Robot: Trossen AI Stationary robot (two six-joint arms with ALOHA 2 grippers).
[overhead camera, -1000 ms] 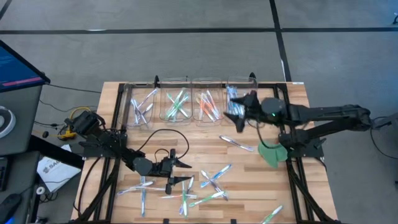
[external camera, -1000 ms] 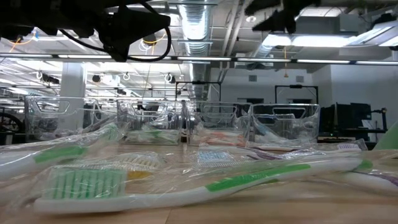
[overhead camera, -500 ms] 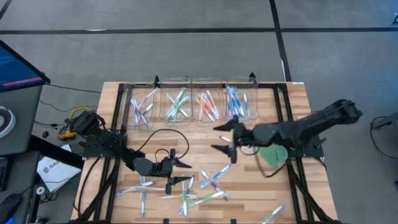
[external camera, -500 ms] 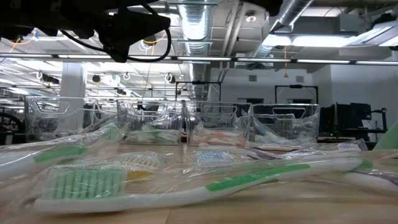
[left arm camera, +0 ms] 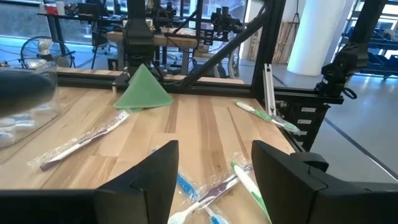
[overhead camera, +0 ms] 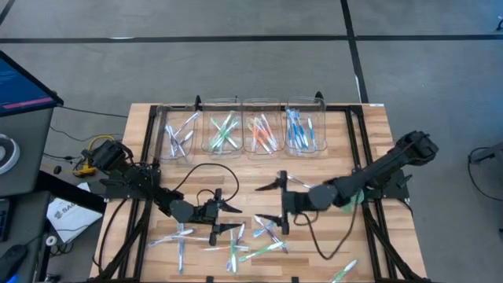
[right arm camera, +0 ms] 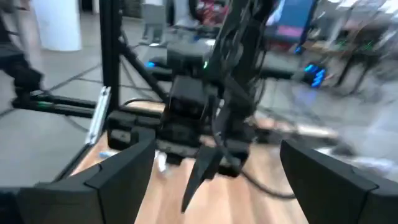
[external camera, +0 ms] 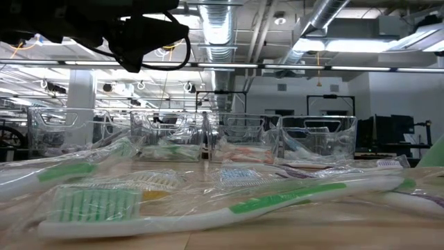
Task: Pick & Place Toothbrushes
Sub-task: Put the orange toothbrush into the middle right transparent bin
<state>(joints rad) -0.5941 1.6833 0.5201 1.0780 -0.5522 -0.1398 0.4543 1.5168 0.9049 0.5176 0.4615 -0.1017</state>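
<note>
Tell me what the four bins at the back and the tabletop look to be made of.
Bins: clear hard plastic, apparently; glossy, and the toothbrushes inside show through the walls. Tabletop: wood, seemingly butcher-block; pale planks with visible grain and seams, a smooth low-sheen finish.

No text, label, brand, number or sign can be read in full in any of the views. A white sheet (overhead camera: 64,214) lying off the table at about 8 o'clock in the high view carries dark print, but it is too small to make out in full. The screen (overhead camera: 23,82) at about 10 o'clock shows only blue with a red band, no legible writing.
</note>
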